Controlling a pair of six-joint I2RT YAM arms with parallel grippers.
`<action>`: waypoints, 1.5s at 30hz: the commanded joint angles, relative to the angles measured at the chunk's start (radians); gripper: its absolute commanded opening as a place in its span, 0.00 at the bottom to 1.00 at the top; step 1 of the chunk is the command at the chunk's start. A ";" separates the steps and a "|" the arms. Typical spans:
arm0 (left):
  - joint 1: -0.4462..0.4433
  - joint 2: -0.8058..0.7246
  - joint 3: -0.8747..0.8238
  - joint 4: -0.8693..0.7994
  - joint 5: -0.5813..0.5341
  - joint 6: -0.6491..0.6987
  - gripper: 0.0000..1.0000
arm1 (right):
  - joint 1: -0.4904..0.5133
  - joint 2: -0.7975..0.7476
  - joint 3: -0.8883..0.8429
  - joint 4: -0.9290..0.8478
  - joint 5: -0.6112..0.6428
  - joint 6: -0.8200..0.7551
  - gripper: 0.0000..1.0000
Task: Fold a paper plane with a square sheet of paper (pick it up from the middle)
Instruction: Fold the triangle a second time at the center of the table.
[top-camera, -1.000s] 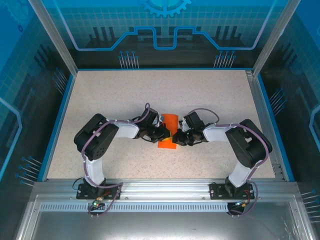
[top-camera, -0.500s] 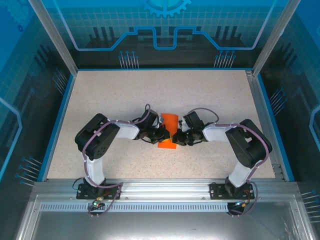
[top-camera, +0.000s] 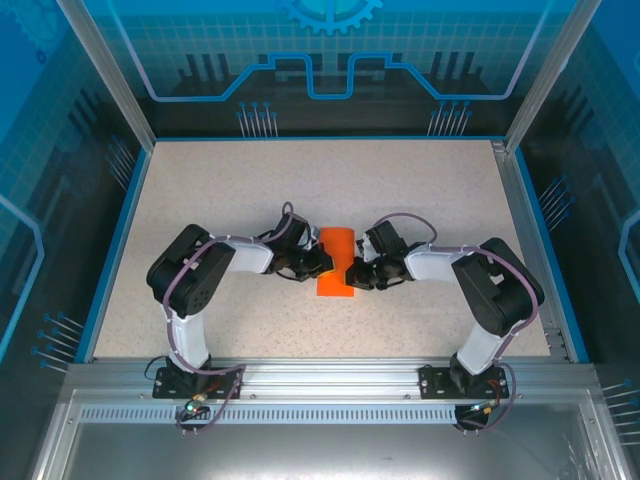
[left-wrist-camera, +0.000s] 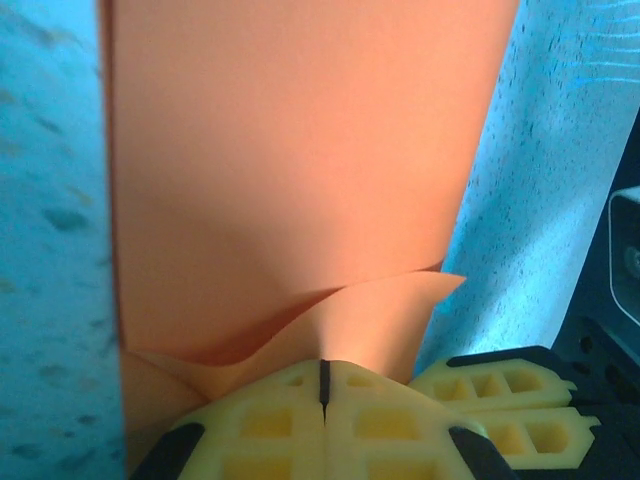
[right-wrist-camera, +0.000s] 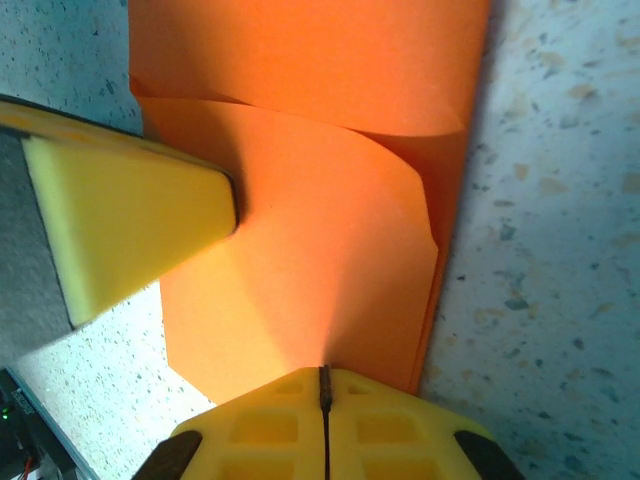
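The orange sheet of paper (top-camera: 334, 284) lies folded into a narrow strip in the middle of the table, between both grippers. My left gripper (top-camera: 322, 263) is shut on the strip's left edge, where a curled flap of paper (left-wrist-camera: 380, 320) rises into the closed fingers (left-wrist-camera: 270, 420). My right gripper (top-camera: 350, 273) is shut on the right edge, with a raised rounded flap (right-wrist-camera: 320, 280) running into its closed fingertips (right-wrist-camera: 270, 425). The left gripper's yellow finger (right-wrist-camera: 130, 225) rests on the paper opposite. No finished plane shape shows.
Speckled beige tabletop (top-camera: 200, 190) stretches around the paper on all sides. Blue rails (top-camera: 115, 240) and transparent walls enclose it. The aluminium frame (top-camera: 330, 375) with both arm bases runs along the near edge.
The left gripper has shifted slightly left, and the strip now lies straighter and shows more of its surface between the grippers. The right gripper has hardly moved.
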 joint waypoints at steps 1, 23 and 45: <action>0.046 0.026 0.015 -0.054 -0.083 0.049 0.00 | 0.003 0.024 -0.016 -0.139 0.062 -0.025 0.07; 0.113 -0.134 0.013 -0.125 -0.054 0.102 0.00 | 0.007 0.027 0.000 -0.105 0.022 -0.005 0.09; 0.017 0.022 0.045 -0.126 0.004 0.108 0.00 | 0.038 -0.065 0.050 -0.061 -0.064 -0.029 0.11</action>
